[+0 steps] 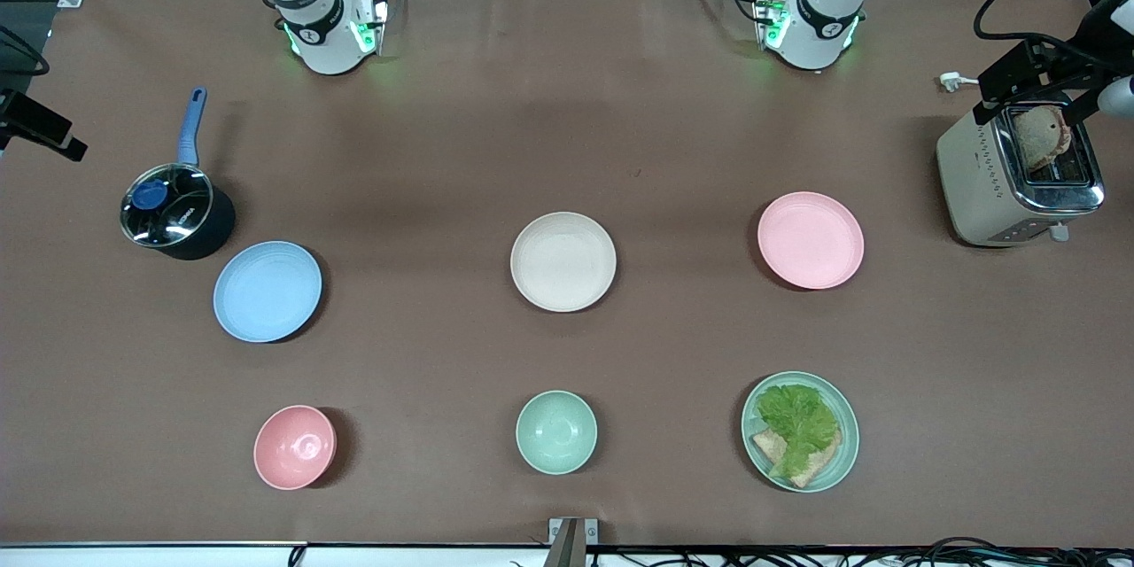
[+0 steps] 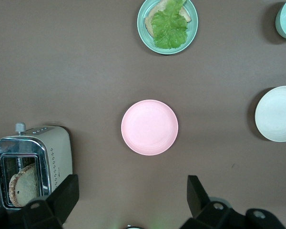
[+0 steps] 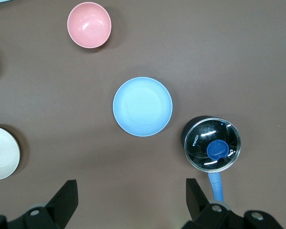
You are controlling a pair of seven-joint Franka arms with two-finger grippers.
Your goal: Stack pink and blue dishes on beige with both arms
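Observation:
The beige plate point(image 1: 563, 261) lies at the middle of the table. The pink plate point(image 1: 810, 240) lies beside it toward the left arm's end, and the blue plate point(image 1: 267, 291) toward the right arm's end. All three are bare and apart from each other. My left gripper point(image 2: 132, 191) hangs open and empty high over the table, with the pink plate point(image 2: 149, 127) below it and the beige plate point(image 2: 276, 113) at that view's edge. My right gripper point(image 3: 130, 191) is likewise open and empty high above the blue plate point(image 3: 142, 106). Both hands show at the edges of the front view.
A black pot with a glass lid and blue handle point(image 1: 173, 213) stands beside the blue plate. A toaster holding bread point(image 1: 1019, 173) sits near the pink plate. Nearer the front camera are a pink bowl point(image 1: 294, 446), a mint bowl point(image 1: 555, 431) and a mint plate with lettuce point(image 1: 800, 431).

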